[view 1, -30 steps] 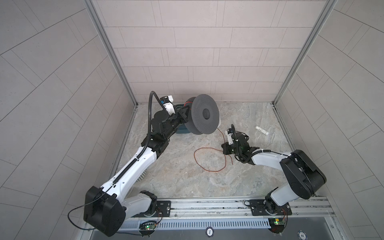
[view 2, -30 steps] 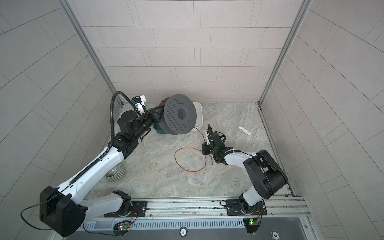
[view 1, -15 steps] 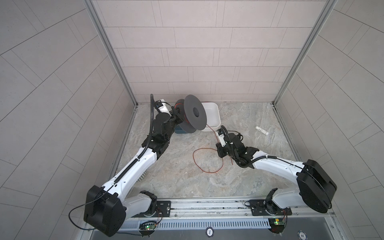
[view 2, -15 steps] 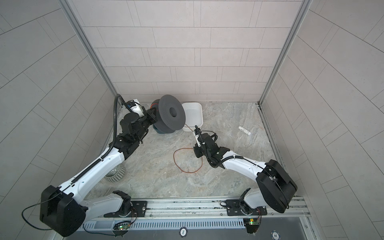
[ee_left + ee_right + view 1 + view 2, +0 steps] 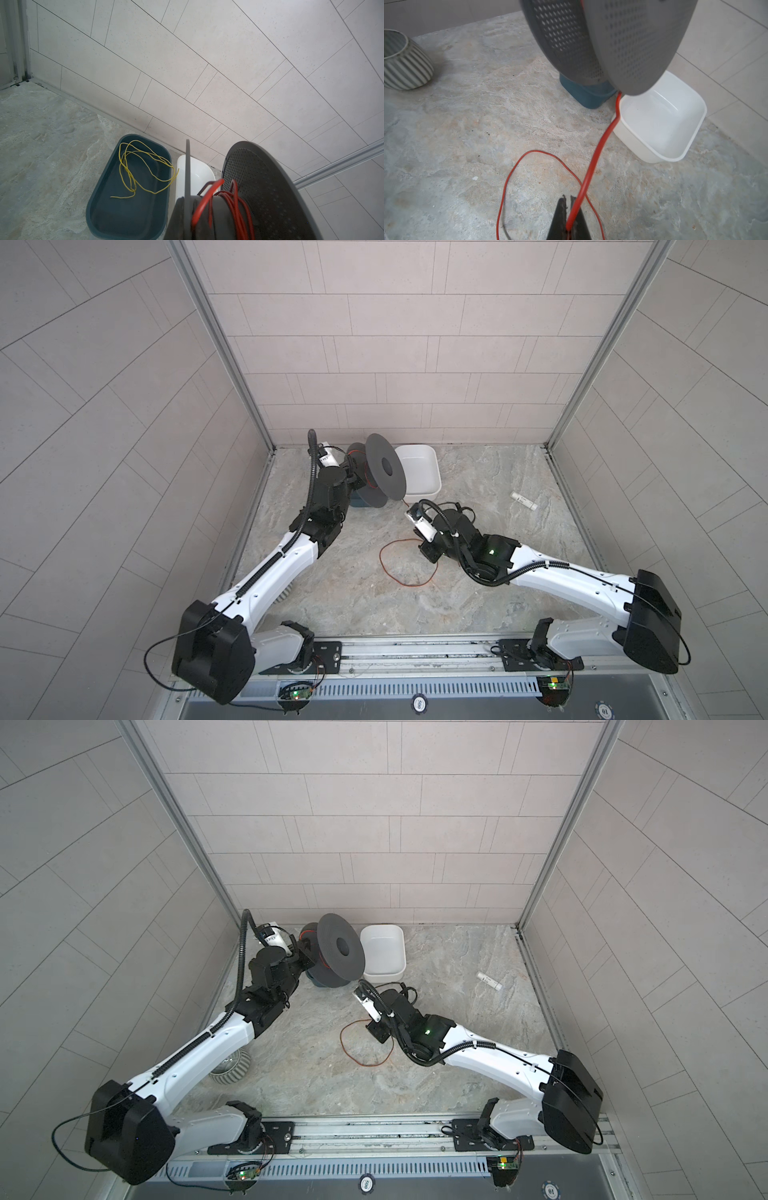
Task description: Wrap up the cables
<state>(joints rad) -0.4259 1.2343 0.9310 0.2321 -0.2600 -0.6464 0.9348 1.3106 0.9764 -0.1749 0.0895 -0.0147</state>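
Note:
The red-orange cable [image 5: 600, 145] runs taut from under the grey spool [image 5: 623, 41] down into my right gripper [image 5: 568, 200], which is shut on it. Past the jaws the cable lies in a loose loop on the floor [image 5: 381, 562] [image 5: 341, 1042]. Several red turns sit on the spool's hub [image 5: 232, 199]. My left gripper [image 5: 188, 216] is shut on the spool [image 5: 384, 470] [image 5: 340, 955] and holds it off the floor at the back left, its flanges at a slant in both top views. The left fingers are mostly hidden behind the spool.
A white tub [image 5: 417, 464] stands right behind the spool. Under the spool a dark blue bin [image 5: 128, 187] holds a yellow wire [image 5: 143, 166]. A ribbed vase [image 5: 230, 1067] sits beneath the left arm, and a small white tube [image 5: 523, 501] lies at the right.
The left arm has swung the spool back and left, turning its flange a little, to a somewhat narrower oval. The right gripper has moved left with the cable, closer to the spool.

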